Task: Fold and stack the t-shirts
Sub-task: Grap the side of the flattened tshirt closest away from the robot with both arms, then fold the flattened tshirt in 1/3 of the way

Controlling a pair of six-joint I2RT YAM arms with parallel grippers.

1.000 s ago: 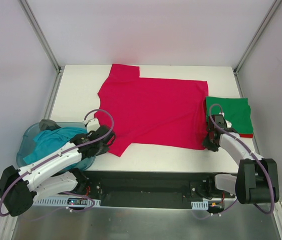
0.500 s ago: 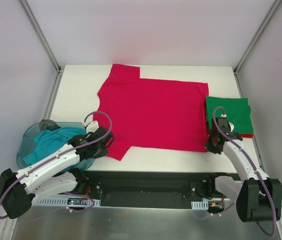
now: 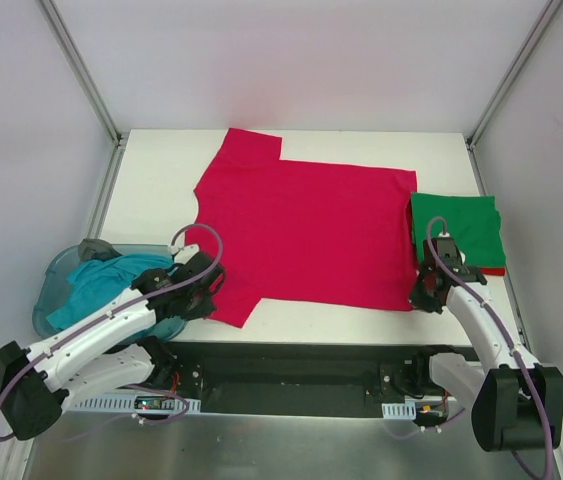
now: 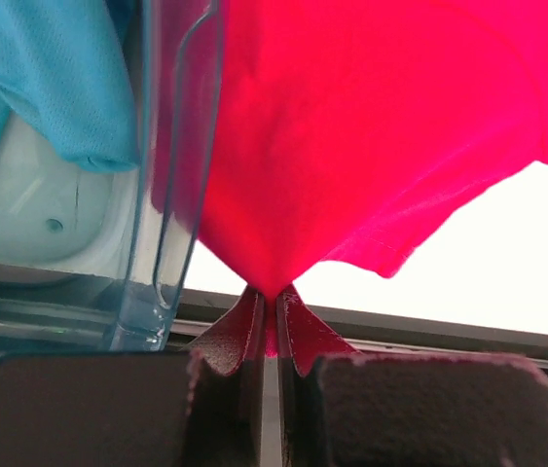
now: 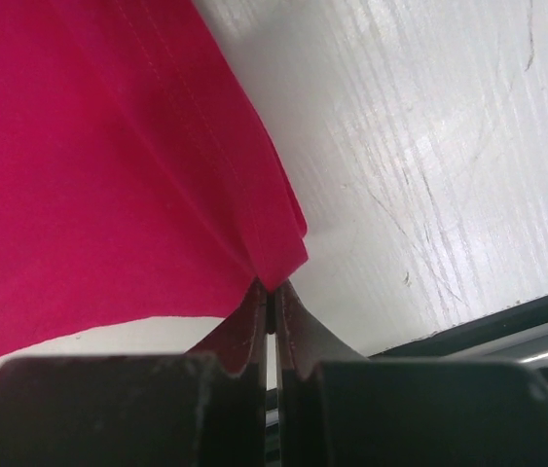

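Note:
A crimson red t-shirt (image 3: 306, 230) lies spread across the middle of the white table. My left gripper (image 3: 209, 292) is shut on its near left corner, the red cloth (image 4: 351, 146) pinched between the fingertips (image 4: 244, 326). My right gripper (image 3: 419, 296) is shut on the shirt's near right corner, where the hem (image 5: 274, 248) is pinched. A folded green t-shirt (image 3: 458, 228) lies at the right, on top of a red one whose edge (image 3: 491, 271) shows. A teal t-shirt (image 3: 101, 283) sits in the tub at the left.
The translucent blue plastic tub (image 3: 56, 275) stands at the table's near left edge, right beside my left gripper; its wall (image 4: 171, 195) almost touches the red cloth. The black base rail (image 3: 291, 370) runs along the near edge. Frame posts stand at the back corners.
The right gripper has shut on the shirt's near right corner. Both grippers have drawn the near edge a little toward the table's front, and the shirt has shifted with them.

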